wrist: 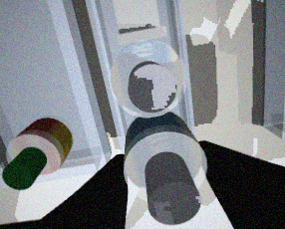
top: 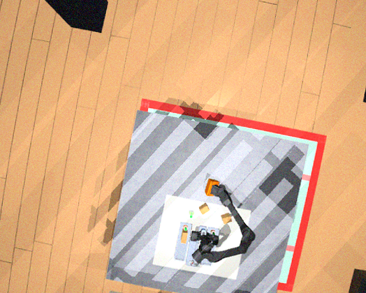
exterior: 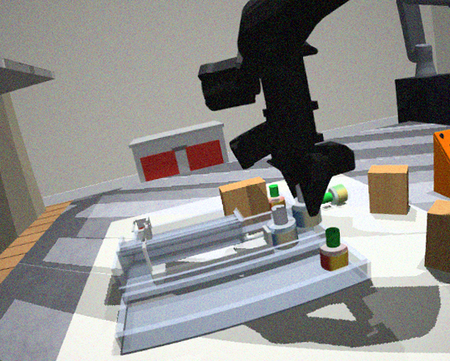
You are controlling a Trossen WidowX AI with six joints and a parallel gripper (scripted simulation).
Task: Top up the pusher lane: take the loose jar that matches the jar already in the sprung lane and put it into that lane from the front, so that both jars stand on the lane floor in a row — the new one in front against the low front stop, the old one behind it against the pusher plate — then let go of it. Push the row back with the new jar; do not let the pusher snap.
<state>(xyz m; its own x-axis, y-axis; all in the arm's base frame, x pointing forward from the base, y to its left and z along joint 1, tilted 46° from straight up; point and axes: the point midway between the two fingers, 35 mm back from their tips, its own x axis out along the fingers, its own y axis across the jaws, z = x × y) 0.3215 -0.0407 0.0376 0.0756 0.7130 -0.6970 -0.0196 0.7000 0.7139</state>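
Note:
My gripper (exterior: 307,206) (wrist: 161,155) is shut on a grey-capped jar with a clear and blue-grey body (exterior: 306,218) (wrist: 135,164), held upright at the front end of the middle, sprung lane (exterior: 223,262) (wrist: 175,20). The matching old jar (exterior: 283,234) (wrist: 120,75) stands in the lane just behind it, with the pale pusher plate (exterior: 268,236) (wrist: 142,34) at its back. In the wrist view the two jars overlap in line; whether they touch is unclear. The held jar's base and the low front stop are hidden, so I cannot tell whether it rests on the lane floor.
A green-capped red and yellow jar (exterior: 333,258) (wrist: 60,141) stands in the neighbouring lane (exterior: 242,306). Another green-capped jar (exterior: 276,202) stands in the far lane, near a wooden block (exterior: 242,197). A green-capped jar (exterior: 339,194) lies beyond the lanes. Two more blocks (exterior: 388,189) (exterior: 447,239) stand right.

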